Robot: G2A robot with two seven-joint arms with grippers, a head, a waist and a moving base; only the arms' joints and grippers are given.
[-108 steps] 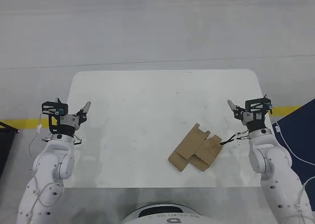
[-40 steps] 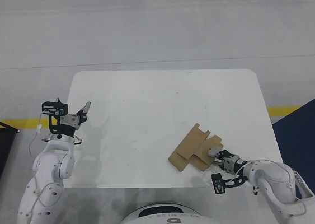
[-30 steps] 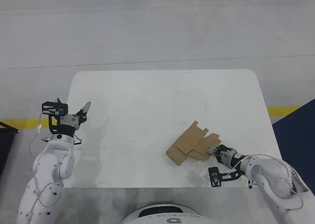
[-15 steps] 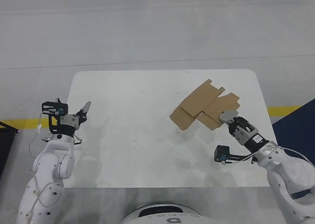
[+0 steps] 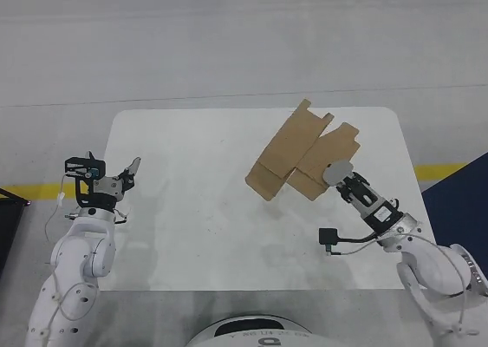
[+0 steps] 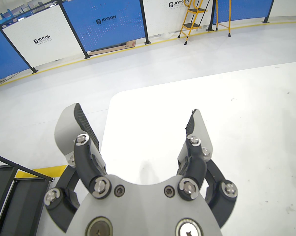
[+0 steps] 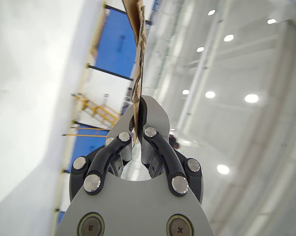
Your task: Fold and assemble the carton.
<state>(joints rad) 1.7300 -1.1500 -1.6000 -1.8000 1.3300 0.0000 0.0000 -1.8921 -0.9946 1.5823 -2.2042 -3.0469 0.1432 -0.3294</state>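
We are wearing smooth, rounded white shells along our left arm [image 5: 83, 256] and right arm [image 5: 434, 269]. The left wrist is carrying a small black camera bracket [image 5: 79, 166] with a teal spot. A thin white cable [image 5: 53, 212] is hanging beside the left arm, and a black cable [image 5: 352, 245] is curving at the right wrist. Our left pincer [image 6: 136, 110] is showing a pale grey metal palm plate, curved black linkages, round silver screws [image 6: 100, 184] and two grey fingers lined with ribbed black pads [image 6: 85, 124]. Our right pincer [image 7: 139, 106] is showing the same grey plate, black links and silver screws.
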